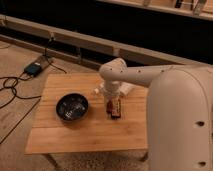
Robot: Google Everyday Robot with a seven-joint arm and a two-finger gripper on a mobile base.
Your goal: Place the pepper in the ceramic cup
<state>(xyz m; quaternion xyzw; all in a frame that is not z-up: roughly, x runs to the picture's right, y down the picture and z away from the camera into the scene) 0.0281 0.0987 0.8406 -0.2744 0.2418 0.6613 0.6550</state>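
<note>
One white robot arm [150, 80] reaches in from the right of the frame over a low wooden table [75, 140], its gripper [110, 101] pointing down near the table's centre with its fingers closed. The small red-orange pepper [109, 106] shows directly beneath the gripper, just beside a black block [116, 110] lying on the tabletop; whether the fingers actually clamp the pepper cannot be told. A dark round bowl [72, 107] sits left of centre, apart from the gripper. Two white shapes [97, 91] peek out on either side of the wrist, mostly hidden by it, and which of them is the cup cannot be told. On the floor at upper left lie a small box [35, 68] and cables [10, 85].
</note>
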